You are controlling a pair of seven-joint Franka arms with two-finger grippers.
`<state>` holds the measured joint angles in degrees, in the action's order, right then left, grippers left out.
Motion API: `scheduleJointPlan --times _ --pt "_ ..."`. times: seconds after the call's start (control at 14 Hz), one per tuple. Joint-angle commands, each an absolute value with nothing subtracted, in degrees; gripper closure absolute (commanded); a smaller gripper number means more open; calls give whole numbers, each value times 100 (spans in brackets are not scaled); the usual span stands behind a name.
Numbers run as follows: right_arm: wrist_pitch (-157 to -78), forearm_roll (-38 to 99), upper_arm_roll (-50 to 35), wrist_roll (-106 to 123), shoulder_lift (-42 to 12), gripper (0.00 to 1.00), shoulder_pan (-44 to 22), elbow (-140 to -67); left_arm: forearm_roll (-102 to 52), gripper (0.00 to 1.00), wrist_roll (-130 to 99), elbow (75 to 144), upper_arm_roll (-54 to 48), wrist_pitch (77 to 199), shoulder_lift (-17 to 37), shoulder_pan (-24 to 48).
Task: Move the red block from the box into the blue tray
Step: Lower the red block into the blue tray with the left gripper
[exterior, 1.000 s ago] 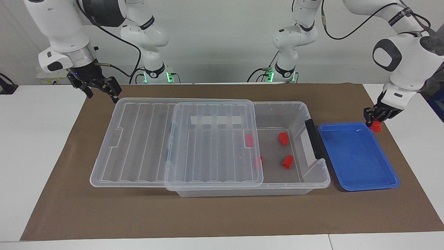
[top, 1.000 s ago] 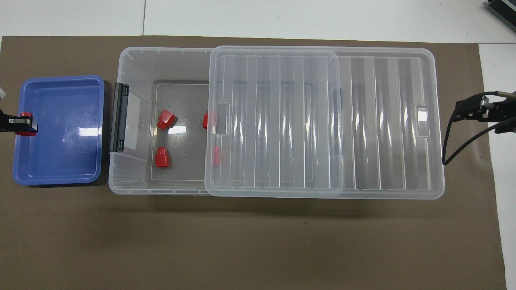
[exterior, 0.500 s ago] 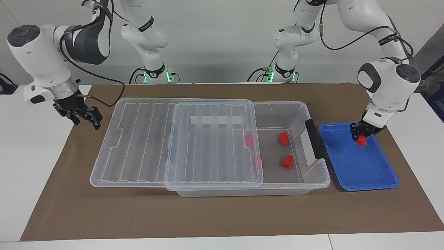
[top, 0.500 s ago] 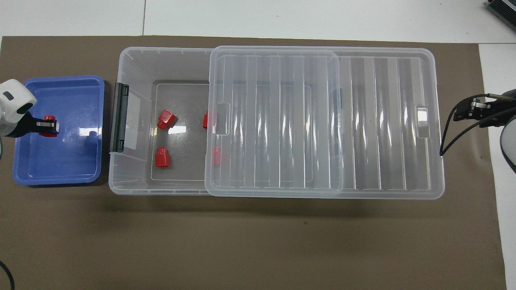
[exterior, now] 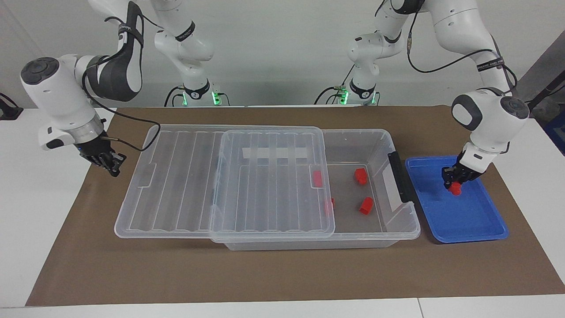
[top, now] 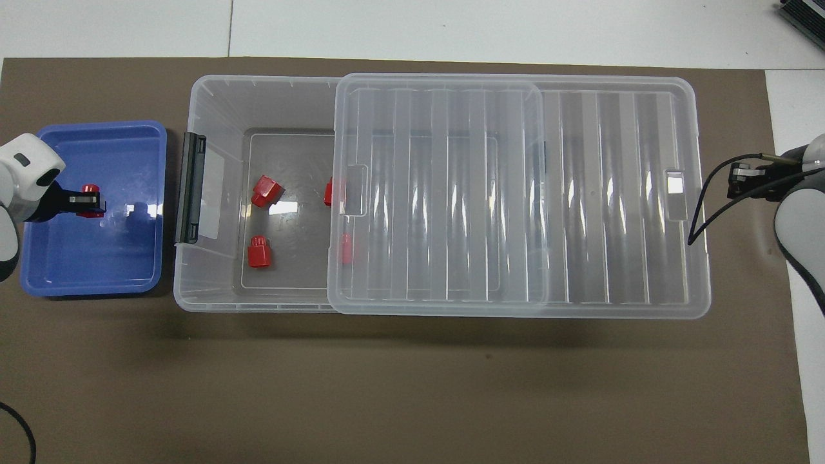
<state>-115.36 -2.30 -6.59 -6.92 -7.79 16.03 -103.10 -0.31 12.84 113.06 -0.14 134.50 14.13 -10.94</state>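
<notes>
since a second ago the left gripper (exterior: 454, 182) has come from the tray's upper right rim down over the shallow bright blue plastic tray (exterior: 479, 229), clamped on the small red plastic block (exterior: 455, 190) pointing straight down, while the right gripper (exterior: 110, 165) moves down at frame left, fingers unreadable.

The box (exterior: 379, 145) is open from above only at its end toward the left arm, where the lid (exterior: 220, 181) has been slid aside. That opening is bounded by the lid's edge and by the black clip (exterior: 399, 176). Two red blocks (exterior: 360, 175) (exterior: 366, 205) lie in the open part; two more (exterior: 317, 178) (exterior: 330, 204) sit at or under the lid's edge. The blue tray (exterior: 468, 221), just beside the clip, is mostly bare, except where the left gripper (exterior: 454, 187) holds a red block (exterior: 455, 190) low over it. The right gripper (exterior: 108, 162) hangs beside the lid's overhanging end. The tabletop (exterior: 282, 274) farther from the robots is open.
</notes>
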Motion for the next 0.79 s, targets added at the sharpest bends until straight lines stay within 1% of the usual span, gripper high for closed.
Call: scheduleJointPlan --times 0.0,0.21,0.5,0.71 --pt "-11707 -193 -712 -554 -809 100 1512 -10354 -167 100 1406 11663 9 13834 1301 -1098" --pt "-11698 -193 -721 -545 -809 100 1389 -10354 -167 100 1371 11724 9 13930 1318 -1072" --pt "-11689 -193 -738 -413 -809 100 1143 -10354 -167 100 1371 12365 9 14921 1397 -1063" --pt "-11646 -193 -738 -413 -809 100 941 -10362 -176 100 1362 12428 -9 15021 1459 -1063"
